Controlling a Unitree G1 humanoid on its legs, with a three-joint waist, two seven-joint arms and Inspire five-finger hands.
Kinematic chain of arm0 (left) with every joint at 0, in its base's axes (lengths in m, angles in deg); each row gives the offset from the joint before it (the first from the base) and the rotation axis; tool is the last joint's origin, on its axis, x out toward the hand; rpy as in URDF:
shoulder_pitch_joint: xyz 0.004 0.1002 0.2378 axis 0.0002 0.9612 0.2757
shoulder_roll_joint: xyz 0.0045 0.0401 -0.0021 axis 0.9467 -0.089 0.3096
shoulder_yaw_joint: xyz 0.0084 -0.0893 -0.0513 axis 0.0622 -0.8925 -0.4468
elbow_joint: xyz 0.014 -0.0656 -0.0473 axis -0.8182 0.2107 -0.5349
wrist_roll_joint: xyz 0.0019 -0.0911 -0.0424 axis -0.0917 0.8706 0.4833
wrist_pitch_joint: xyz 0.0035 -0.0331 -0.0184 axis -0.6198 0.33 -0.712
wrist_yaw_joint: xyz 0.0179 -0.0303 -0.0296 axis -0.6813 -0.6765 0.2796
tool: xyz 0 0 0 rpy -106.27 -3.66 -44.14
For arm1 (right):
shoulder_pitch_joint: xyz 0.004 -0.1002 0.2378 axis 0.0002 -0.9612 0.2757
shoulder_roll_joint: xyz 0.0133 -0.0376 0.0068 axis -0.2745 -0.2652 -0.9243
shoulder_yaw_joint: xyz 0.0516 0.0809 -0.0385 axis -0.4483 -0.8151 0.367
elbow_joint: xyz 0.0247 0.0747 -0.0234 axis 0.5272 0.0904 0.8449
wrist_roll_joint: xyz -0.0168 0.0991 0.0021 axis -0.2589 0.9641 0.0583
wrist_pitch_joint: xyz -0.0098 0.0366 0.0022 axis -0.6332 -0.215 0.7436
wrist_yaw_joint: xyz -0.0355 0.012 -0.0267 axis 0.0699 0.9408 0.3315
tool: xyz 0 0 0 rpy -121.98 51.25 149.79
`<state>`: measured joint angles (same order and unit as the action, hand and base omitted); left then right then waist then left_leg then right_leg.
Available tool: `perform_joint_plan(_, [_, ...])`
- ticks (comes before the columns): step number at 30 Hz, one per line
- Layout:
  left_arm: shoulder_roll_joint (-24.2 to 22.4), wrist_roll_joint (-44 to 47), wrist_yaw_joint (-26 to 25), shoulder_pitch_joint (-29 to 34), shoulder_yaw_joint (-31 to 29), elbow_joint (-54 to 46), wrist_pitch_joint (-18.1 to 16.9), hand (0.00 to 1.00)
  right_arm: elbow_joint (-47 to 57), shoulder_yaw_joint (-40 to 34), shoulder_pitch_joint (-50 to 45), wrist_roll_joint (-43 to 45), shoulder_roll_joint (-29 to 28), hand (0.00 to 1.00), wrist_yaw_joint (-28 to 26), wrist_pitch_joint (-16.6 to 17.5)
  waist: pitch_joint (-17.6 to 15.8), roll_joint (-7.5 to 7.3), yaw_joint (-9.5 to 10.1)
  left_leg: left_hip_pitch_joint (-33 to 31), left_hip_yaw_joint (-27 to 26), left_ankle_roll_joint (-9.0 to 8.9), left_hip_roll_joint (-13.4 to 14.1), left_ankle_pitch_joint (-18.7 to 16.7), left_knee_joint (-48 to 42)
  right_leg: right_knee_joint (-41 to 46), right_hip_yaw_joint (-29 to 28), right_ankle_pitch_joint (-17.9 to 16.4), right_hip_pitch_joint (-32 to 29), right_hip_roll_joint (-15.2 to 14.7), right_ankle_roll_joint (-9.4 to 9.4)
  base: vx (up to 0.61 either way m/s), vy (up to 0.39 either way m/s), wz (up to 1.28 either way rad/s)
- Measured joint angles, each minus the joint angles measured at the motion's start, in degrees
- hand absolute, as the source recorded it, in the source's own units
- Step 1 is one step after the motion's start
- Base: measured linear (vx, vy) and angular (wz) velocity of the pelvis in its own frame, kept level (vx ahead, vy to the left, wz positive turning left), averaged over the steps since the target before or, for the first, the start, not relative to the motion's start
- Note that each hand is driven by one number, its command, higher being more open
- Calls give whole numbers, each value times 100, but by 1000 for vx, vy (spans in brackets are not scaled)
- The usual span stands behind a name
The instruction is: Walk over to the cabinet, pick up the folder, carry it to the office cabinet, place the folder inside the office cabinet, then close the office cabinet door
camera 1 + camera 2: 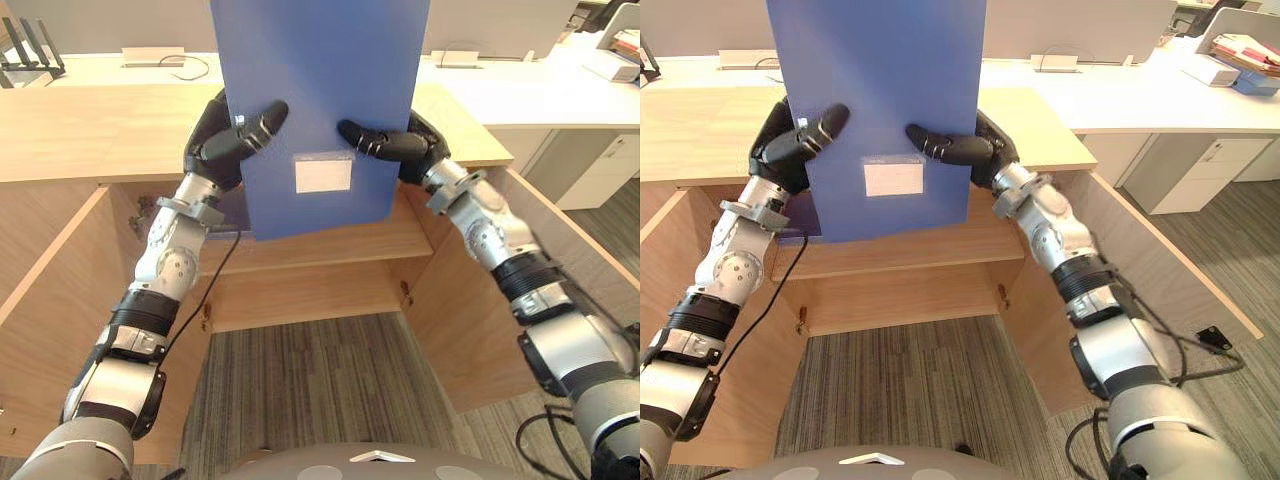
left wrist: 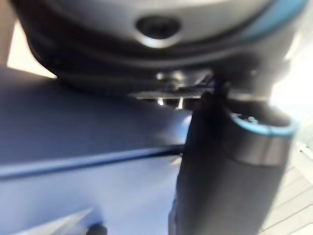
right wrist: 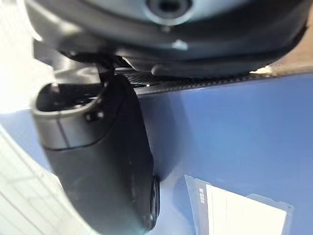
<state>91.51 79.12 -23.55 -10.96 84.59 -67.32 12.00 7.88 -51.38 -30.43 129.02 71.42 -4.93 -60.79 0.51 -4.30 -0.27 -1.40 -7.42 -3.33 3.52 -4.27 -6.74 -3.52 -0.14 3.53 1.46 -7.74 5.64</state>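
Smooth rectangular blue folder (image 1: 320, 90) above wood-grain cabinet (image 1: 100, 130)

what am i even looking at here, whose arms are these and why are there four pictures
The silver-grey arms belong to a humanoid robot. Two pictures come from a pair of cameras on its head, looking down. The other two come from a camera on each wrist, very close to the hand.

The dark left hand and right hand pinch a flat blue folder with a white label and hold it upright between them. Each wrist view shows a thumb pressed on the blue surface.

Behind the folder is a light wooden cabinet, its left door and right door swung open, on grey striped carpet.
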Motion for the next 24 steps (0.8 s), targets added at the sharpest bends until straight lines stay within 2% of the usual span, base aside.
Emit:
perform_joint_plan(6, [-308,-299,2,1418,-131,-585,42,100,99,-60,-1287,119,-648,0,118,-39,-30,45,-11,2,15,-1,0,-1,7,-48,18,0,34,0,0,0,0,0])
perform_joint_plan(12, [-439,-1381,284,3153,-696,-647,338,100,757,90,-2247,-88,-407,0,51,-309,-95,141,6,-2,25,-20,4,-17,16,-45,17,-1,28,3,0,0,0,0])
perform_joint_plan(14, [-563,-1531,417,3580,-814,-322,423,100,942,56,-2457,-200,-108,0,12,-323,-99,147,26,-5,36,-26,-4,-17,43,-41,26,-2,-20,0,0,-13,0,2])
perform_joint_plan(15, [-724,-1657,429,3857,-989,293,510,100,998,-53,-2663,-319,164,0,-66,-322,-99,147,36,-13,66,-35,-24,17,140,-36,47,-3,-38,-8,1,-20,0,5])
perform_joint_plan(17, [-889,-1804,373,3956,-1180,902,566,100,991,-165,-2850,-447,332,0,-111,-384,-103,154,38,-12,88,-35,-34,63,219,-36,68,-4,-57,-10,0,4,-6,7])
perform_joint_plan(20, [-1136,-2028,12,4166,-1832,1981,638,100,991,-482,-3164,-526,448,0,-215,-455,-111,166,5,-12,98,-37,-35,132,350,-42,76,-8,-131,-1,-1,1,-9,0])
perform_joint_plan(24, [-1339,-2133,-174,4368,-2625,2760,626,100,975,-787,-3372,-654,624,0,-213,-511,-114,187,24,-2,115,-31,-46,164,413,-46,88,-8,-145,-2,-1,-3,2,1])
